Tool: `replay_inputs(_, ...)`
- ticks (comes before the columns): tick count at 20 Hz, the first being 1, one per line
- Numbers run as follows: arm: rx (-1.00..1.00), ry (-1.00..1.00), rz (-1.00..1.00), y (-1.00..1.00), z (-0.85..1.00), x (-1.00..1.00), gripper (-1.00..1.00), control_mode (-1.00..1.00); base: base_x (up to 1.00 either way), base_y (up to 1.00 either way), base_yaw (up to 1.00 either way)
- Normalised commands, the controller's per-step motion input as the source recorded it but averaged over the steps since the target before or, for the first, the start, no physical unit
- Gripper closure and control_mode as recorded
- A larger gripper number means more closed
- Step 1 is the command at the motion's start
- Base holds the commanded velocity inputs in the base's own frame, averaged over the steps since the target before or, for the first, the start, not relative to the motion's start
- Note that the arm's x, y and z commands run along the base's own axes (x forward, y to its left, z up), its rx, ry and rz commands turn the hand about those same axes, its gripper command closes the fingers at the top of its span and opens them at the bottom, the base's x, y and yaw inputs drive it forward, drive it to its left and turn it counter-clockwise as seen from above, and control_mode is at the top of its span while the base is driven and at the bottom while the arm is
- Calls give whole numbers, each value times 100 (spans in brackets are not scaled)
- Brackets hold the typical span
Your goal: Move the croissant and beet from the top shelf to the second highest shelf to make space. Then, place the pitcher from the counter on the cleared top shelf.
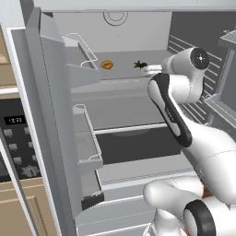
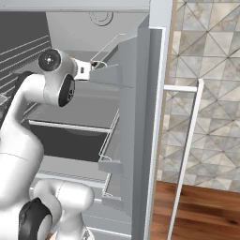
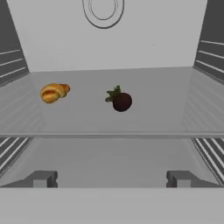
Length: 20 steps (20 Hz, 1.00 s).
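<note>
- The croissant [image 3: 54,92] lies on the top shelf [image 3: 153,118], left of the beet [image 3: 120,100], the two apart.
- The tool [image 3: 111,179] sits before the shelf's front edge.

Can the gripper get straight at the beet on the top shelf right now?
Probably yes. The gripper is open at the shelf's front, facing the beet, with bare top shelf between them. The croissant lies apart to one side, so nothing seems to block the approach.

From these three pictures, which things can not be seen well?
- Beet, left base view: partly behind the arm, too small for detail.
- Gripper, hand view: just its dark tips; jaws wide open.
- Top shelf, right base view: the arm and door bins hide what lies there.
</note>
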Motion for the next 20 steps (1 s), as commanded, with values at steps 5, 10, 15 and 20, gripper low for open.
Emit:
replay_inputs(5,0,7,0,0,5,46,-100,-100,0,0,0)
replay_inputs(10,0,5,0,0,-1,52,-100,-100,0,0,0)
replay_inputs(15,0,0,0,0,-18,48,-100,-100,0,0,0)
replay_inputs(20,0,0,0,0,-22,49,-100,-100,0,0,0)
